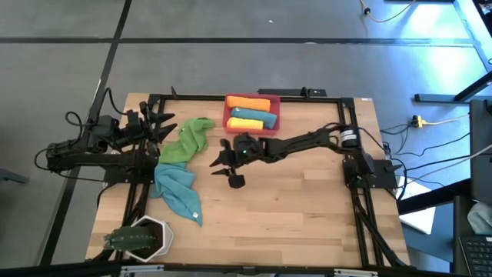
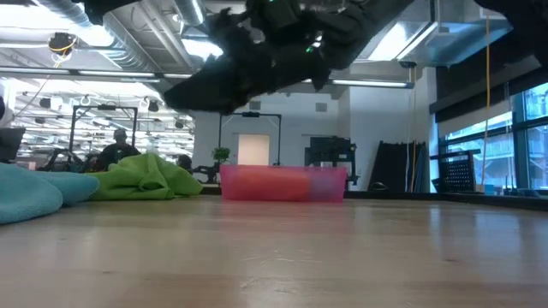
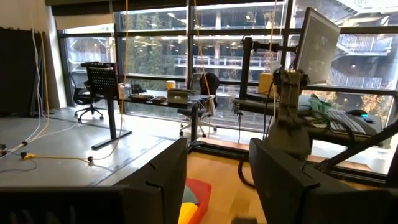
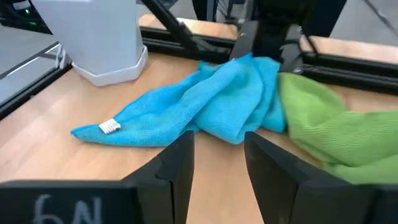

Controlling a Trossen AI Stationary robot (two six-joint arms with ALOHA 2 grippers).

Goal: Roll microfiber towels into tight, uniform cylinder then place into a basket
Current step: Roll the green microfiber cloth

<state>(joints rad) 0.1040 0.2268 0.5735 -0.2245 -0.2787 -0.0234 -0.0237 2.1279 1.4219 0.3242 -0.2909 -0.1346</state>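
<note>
Right gripper [image 1: 228, 164] out over mid-table, just in front of the basket [image 1: 227, 112], off the wood, fingers [image 4: 177, 163] spread with a gap, nothing in them; aimed toward the loose cloths on the left. Left gripper [image 1: 157, 124] parked at the table's left edge near the far corner, raised, fingers [image 3: 166, 174] parted, empty. Basket at the far edge, centre, red-pink; loaded with three rolled towels lying crosswise: orange roll [image 1: 247, 101] farthest back, teal roll [image 1: 254, 113] in the middle, yellow roll [image 1: 246, 123] nearest. Green towel [image 1: 185, 141] unrolled, crumpled, left of the basket, close to the left gripper. Teal towel [image 1: 178, 188] unrolled, bunched, touching the green one's near end and running toward the front of the table, white tag [image 4: 109, 126] at its tip. White hexagonal pot [image 1: 147, 237] with plant at front-left corner, just beside the teal towel's tail. Low view: basket wall [image 2: 282, 183] flat on the table, green heap [image 2: 145, 178] and teal heap [image 2: 34, 192] to its left.
</note>
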